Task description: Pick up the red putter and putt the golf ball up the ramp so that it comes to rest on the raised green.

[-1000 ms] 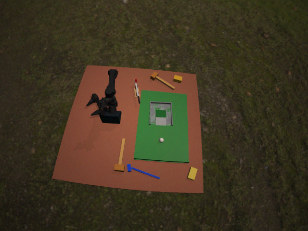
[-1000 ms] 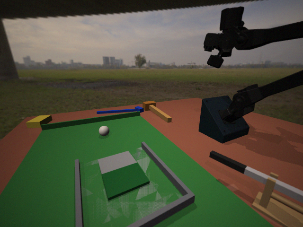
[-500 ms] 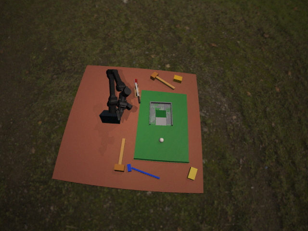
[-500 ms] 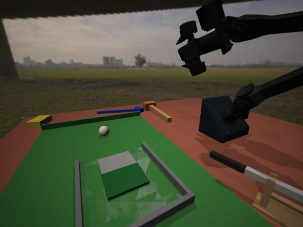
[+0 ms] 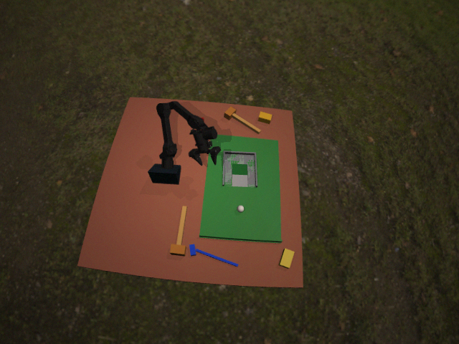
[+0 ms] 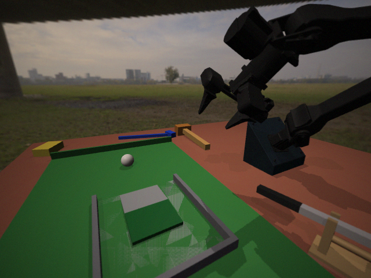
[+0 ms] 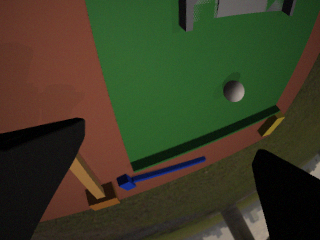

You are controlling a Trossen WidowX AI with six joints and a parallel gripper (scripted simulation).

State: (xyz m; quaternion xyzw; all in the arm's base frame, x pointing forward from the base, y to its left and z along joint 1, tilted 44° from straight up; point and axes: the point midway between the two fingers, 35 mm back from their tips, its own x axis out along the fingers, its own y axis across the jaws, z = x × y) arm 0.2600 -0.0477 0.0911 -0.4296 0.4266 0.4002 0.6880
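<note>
The putter [image 6: 314, 212], with a black grip and pale shaft, rests on a wooden stand [image 6: 328, 236] at the lower right; its head is out of that view. In the top view the arm hides most of it; a bit of red shows behind the arm. The white ball [image 5: 240, 208] [image 6: 127, 160] [image 7: 234, 91] lies on the green mat, in front of the pale ramp [image 5: 239, 180] [image 6: 144, 197] [image 7: 242, 7]. The raised dark green [image 5: 239, 169] [image 6: 152, 221] adjoins the ramp. My gripper [image 5: 208, 163] [image 6: 213, 120] [image 7: 173, 144] is open and empty, high above the table.
Grey walls [image 6: 95, 233] bound three sides around the green. A blue club [image 5: 216, 257] [image 6: 144, 136] [image 7: 170, 171] and an orange mallet [image 5: 178, 249] lie beyond the mat's near edge in the top view. Another mallet [image 5: 230, 112] and a yellow block [image 5: 265, 117] lie opposite.
</note>
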